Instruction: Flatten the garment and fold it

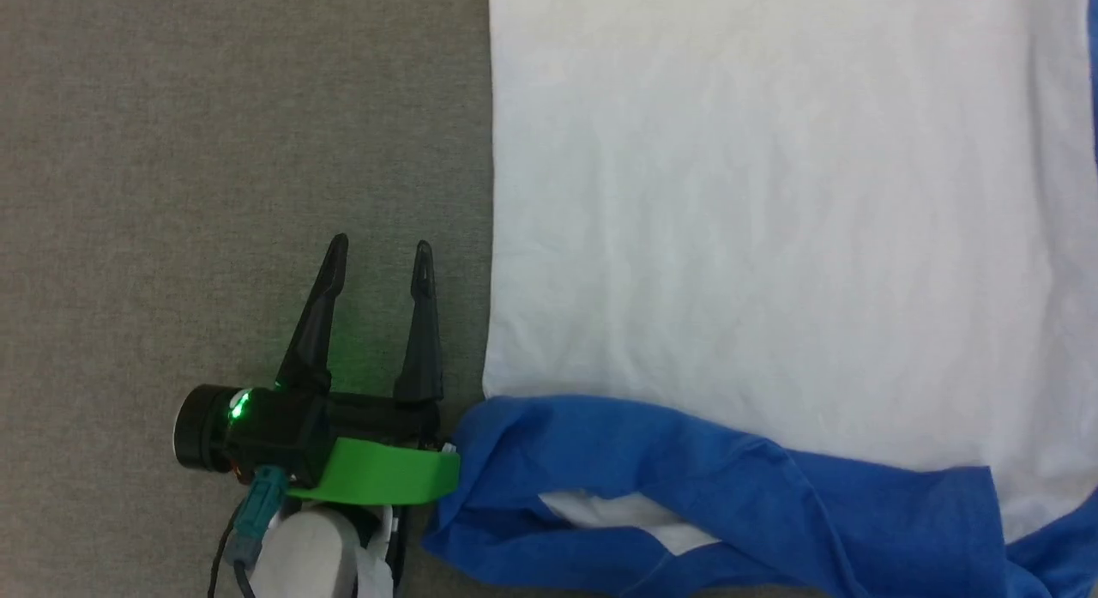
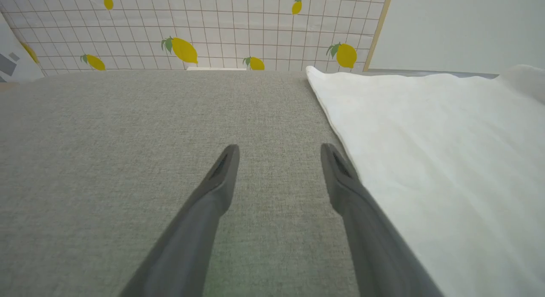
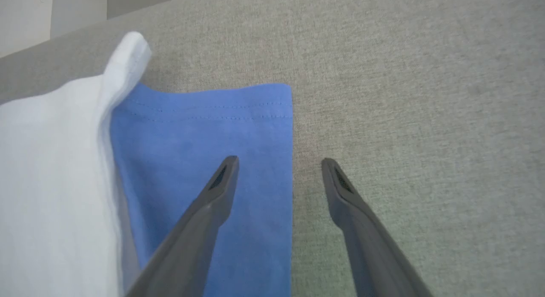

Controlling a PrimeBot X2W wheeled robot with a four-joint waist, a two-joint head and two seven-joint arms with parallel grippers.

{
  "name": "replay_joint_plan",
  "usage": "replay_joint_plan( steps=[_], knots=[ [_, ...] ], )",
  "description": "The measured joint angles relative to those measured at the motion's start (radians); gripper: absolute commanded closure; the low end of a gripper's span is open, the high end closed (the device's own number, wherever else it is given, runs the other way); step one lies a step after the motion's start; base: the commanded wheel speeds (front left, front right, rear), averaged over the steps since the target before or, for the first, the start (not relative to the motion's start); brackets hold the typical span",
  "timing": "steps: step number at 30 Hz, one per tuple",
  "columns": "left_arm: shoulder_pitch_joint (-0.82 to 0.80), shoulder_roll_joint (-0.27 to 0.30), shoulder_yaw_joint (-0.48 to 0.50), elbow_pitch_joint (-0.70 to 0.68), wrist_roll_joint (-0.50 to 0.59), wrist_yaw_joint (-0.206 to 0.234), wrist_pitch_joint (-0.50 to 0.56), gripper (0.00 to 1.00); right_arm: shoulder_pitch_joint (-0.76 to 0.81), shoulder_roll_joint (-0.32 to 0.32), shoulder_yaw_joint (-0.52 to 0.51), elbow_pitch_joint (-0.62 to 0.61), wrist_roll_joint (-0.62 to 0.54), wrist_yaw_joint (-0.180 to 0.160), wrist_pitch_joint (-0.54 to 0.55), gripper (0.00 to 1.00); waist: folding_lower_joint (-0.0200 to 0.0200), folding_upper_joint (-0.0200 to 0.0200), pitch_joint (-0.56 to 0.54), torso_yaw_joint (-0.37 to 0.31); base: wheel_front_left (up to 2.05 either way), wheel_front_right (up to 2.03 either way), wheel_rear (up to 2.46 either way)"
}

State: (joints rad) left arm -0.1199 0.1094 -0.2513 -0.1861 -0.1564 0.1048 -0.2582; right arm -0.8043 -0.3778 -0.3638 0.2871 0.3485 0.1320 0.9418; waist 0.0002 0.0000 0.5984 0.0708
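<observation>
The garment (image 1: 755, 229) lies spread on the grey cloth surface, its white body flat and a blue sleeve and shoulder (image 1: 686, 486) bunched along the near edge. My left gripper (image 1: 379, 246) stands open just left of the white body's straight side edge, nothing between its fingers. In the left wrist view that gripper (image 2: 279, 150) hovers over bare grey cloth, with the garment's white edge (image 2: 434, 160) right beside the right-hand finger. In the right wrist view my right gripper (image 3: 279, 161) is open above the outer edge of a flat blue sleeve (image 3: 204, 143), beside white fabric (image 3: 51, 182).
The grey woven surface (image 1: 214, 135) stretches wide to the left of the garment. Beyond its far edge in the left wrist view stands a tiled wall covering with lemon prints (image 2: 191, 28). A pale wall (image 3: 25, 15) shows past the surface's edge in the right wrist view.
</observation>
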Motion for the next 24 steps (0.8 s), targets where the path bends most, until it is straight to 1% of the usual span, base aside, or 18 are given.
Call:
replay_joint_plan(
  steps=[4, 7, 8, 9, 10, 13, 17, 24],
  knots=[
    [-0.005, -0.002, -0.003, 0.004, 0.000, -0.004, 0.000, 0.00, 0.000, 0.000, -0.008, -0.004, -0.008, 0.000, 0.010, 0.00, -0.0001, 0.0000, 0.020, 0.023, 0.00, 0.00, 0.00],
    [-0.006, -0.005, -0.008, 0.008, 0.000, -0.007, 0.000, 0.00, -0.006, -0.015, -0.007, -0.011, -0.032, 0.000, 0.010, 0.00, -0.0001, 0.0000, 0.033, 0.036, 0.00, 0.00, 0.00],
    [-0.006, -0.005, -0.010, 0.011, 0.000, -0.007, 0.000, 0.00, -0.007, -0.017, -0.007, -0.013, -0.037, 0.000, 0.010, 0.18, 0.0000, 0.0000, 0.036, 0.040, 0.00, 0.00, 0.00],
    [-0.006, -0.006, -0.011, 0.013, 0.000, -0.008, 0.000, 0.00, -0.009, -0.018, -0.010, -0.015, -0.041, 0.000, 0.010, 0.55, -0.0001, 0.0000, 0.039, 0.044, 0.00, 0.00, 0.00],
    [-0.007, -0.006, -0.012, 0.015, 0.000, -0.008, 0.000, 0.00, -0.012, -0.020, -0.012, -0.016, -0.043, 0.000, 0.009, 1.00, -0.0001, 0.0000, 0.042, 0.046, 0.00, 0.00, 0.00],
    [-0.014, -0.007, -0.012, 0.019, 0.000, -0.008, 0.000, 0.00, -0.016, -0.027, -0.014, -0.022, -0.052, 0.000, 0.009, 1.00, -0.0001, 0.0000, 0.048, 0.048, 0.00, 0.00, 0.00],
    [-0.026, -0.008, -0.008, 0.029, 0.000, -0.012, 0.000, 0.00, -0.017, -0.022, -0.017, -0.017, -0.055, 0.000, -0.013, 1.00, -0.0001, 0.0000, 0.041, 0.042, 0.00, 0.00, 0.00],
    [-0.024, -0.011, 0.011, 0.051, -0.004, -0.016, 0.000, 0.00, -0.009, -0.014, -0.043, 0.018, -0.087, 0.000, -0.094, 1.00, -0.0001, 0.0000, -0.019, 0.029, 0.00, 0.00, 0.00]
  ],
)
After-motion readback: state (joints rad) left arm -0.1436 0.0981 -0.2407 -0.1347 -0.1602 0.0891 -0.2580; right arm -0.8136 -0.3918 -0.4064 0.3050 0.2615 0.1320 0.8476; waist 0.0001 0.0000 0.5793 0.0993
